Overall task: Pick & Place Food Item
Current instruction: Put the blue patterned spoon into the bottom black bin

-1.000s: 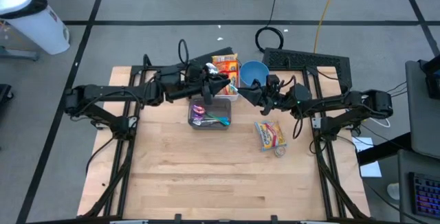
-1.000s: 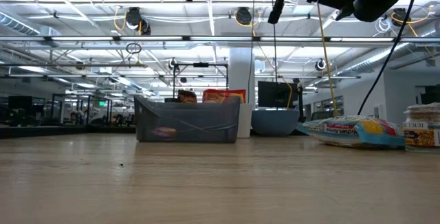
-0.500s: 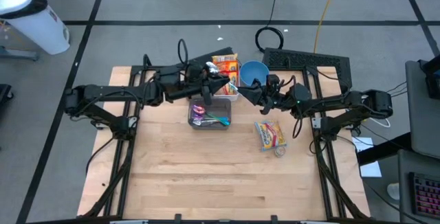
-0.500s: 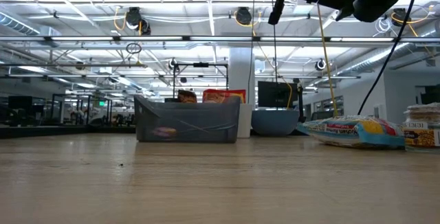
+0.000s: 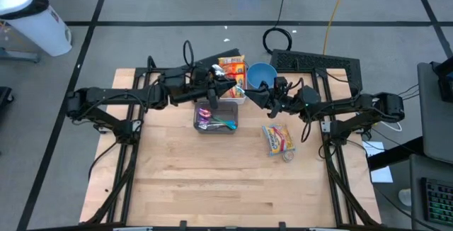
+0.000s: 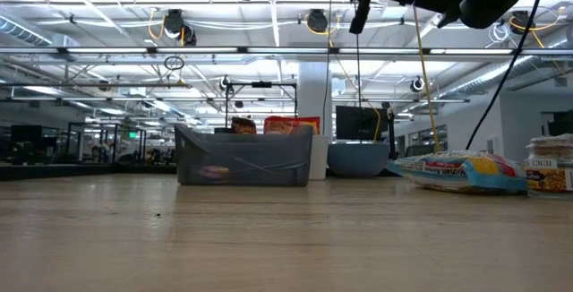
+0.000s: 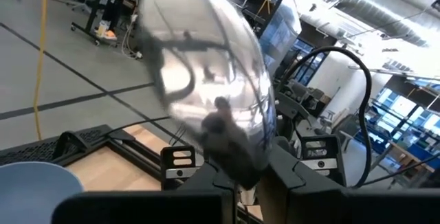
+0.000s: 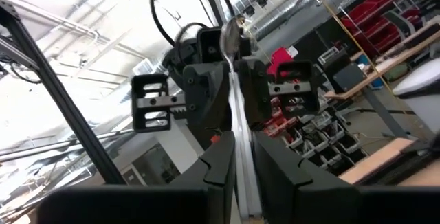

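Note:
A metal spoon [image 8: 232, 66] hangs in the air between my two grippers, over the far middle of the table, near the blue bowl [image 5: 260, 74]. Its bowl [image 7: 206, 80] lies toward my left wrist and its handle toward my right gripper. My left gripper [image 5: 232, 88] and my right gripper [image 5: 256, 95] face each other tip to tip, both shut on the spoon. A colourful food packet [image 5: 277, 139] lies flat on the table at the right, with no gripper touching it. My left gripper pinches the spoon's neck [image 7: 235, 163], just below its bowl, between its two fingers. The fingers come level from the table's left and lie along the spoon. The spoon is clear of the table. My right gripper pinches the spoon's handle [image 8: 240, 157] between its two fingers. The fingers come level from the table's right and lie along the handle, which runs straight on into the left gripper.
A grey bin [image 5: 216, 116] with coloured utensils stands at the table's middle. Behind it are a white tray [image 5: 231, 95] and orange snack boxes [image 5: 231, 65]. A small round thing [image 5: 289, 156] lies near the packet. The near half of the table is bare wood.

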Controlling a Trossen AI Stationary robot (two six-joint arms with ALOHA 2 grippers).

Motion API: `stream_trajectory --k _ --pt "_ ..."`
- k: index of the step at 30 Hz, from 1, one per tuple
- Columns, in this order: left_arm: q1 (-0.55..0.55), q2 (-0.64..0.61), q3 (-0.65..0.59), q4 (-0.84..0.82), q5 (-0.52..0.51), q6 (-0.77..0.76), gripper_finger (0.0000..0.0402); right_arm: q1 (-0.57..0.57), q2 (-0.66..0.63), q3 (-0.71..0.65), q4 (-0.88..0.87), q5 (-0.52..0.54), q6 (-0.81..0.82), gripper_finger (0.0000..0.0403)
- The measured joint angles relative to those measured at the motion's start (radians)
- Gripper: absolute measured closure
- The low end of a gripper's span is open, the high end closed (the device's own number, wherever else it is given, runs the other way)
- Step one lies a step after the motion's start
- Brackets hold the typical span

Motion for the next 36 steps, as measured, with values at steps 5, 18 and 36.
stream_trajectory --k 5,18,36 --pt "0.001 0.000 0.000 -0.007 0.010 0.004 0.0377 -0.003 0.000 0.001 -0.043 -0.008 0.007 0.0327" --pt "0.001 0.001 0.000 -0.108 0.098 -0.026 0.0377 -0.161 -0.029 0.081 -0.251 -0.390 0.024 0.0199" --pt "0.001 0.001 0.000 -0.161 0.112 -0.035 0.0377 -0.182 -0.013 0.347 -0.803 -0.576 -0.259 0.0210"
